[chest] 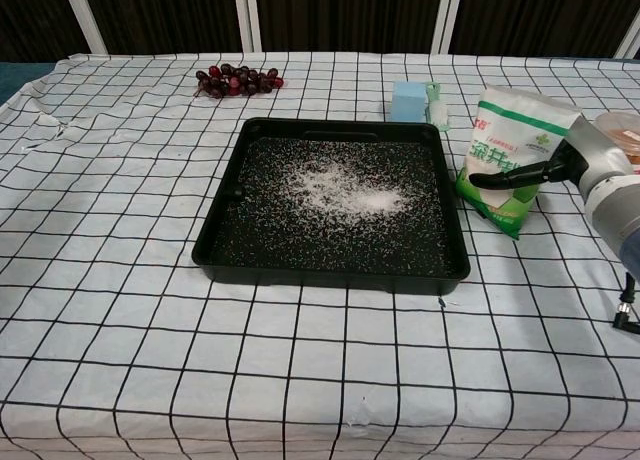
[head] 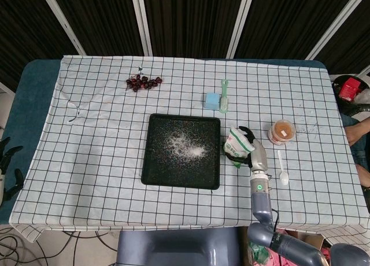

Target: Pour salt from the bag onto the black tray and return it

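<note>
The black tray (head: 151, 167) (chest: 222, 242) lies in the middle of the checked cloth with white salt (head: 184, 144) (chest: 338, 188) scattered over its centre. Just right of the tray stands the white and green salt bag (head: 236, 143) (chest: 505, 145), upright on the table. My right hand (head: 245, 146) (chest: 535, 172) grips the bag from its right side, black fingers wrapped across its front. My left hand (head: 7, 162) hangs off the table's left edge in the head view, fingers spread, holding nothing.
A bunch of dark red cherries (head: 142, 82) (chest: 236, 80) lies at the back left. A blue block (head: 211, 100) (chest: 408, 100) and a green brush (head: 224, 95) sit behind the tray. An orange-filled cup (head: 281, 131) and a white spoon (head: 281, 166) are right of the bag.
</note>
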Robot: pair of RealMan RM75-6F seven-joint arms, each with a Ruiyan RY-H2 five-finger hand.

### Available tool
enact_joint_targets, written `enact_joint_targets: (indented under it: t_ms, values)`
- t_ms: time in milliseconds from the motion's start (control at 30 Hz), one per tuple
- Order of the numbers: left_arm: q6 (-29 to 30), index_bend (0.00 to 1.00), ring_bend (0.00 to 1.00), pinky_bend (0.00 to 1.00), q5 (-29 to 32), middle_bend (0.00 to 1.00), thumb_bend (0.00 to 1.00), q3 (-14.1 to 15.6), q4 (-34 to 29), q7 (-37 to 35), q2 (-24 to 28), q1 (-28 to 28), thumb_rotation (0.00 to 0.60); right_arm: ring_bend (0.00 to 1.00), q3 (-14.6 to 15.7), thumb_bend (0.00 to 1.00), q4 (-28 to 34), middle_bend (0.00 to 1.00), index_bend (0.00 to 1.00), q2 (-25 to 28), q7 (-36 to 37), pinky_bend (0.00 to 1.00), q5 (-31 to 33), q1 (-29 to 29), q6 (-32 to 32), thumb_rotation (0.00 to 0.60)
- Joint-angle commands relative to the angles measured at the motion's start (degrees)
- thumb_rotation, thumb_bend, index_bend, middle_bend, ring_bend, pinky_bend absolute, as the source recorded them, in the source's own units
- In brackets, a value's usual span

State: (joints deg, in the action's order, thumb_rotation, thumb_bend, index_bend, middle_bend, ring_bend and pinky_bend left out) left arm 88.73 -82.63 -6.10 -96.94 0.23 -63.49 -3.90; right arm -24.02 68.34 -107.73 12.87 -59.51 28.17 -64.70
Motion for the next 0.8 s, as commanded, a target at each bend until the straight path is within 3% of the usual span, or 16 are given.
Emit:
enact_joint_targets:
  t_ms: [33, 533, 800]
  values:
    - [-0.1, 0.20, 0.00, 0.00, 0.1, 0.03, 0.65, 0.0, 0.0, 0.0, 0.0, 0.0, 0.600, 0.23, 0.2, 0.04, -0.1, 0.17, 0.21, -0.1, 0.2, 0.24, -0.2, 0.0, 0.1, 0.600]
    - [0.1, 0.20, 0.00, 0.00, -0.1, 0.03, 0.65, 0.0, 0.1, 0.0, 0.1, 0.0, 0.600, 0.24, 0.2, 0.04, -1.5, 0.18, 0.21, -1.3, 1.7, 0.24, -0.6, 0.1, 0.2, 0.600]
    - [-0.1, 0.21, 0.00, 0.00, 0.0, 0.03, 0.65, 0.1, 0.1, 0.0, 0.1, 0.0, 0.600, 0.34, 0.0, 0.05, -2.9, 0.26, 0.29, -2.1, 1.6, 0.27, -1.1, 0.6, -0.4, 0.600]
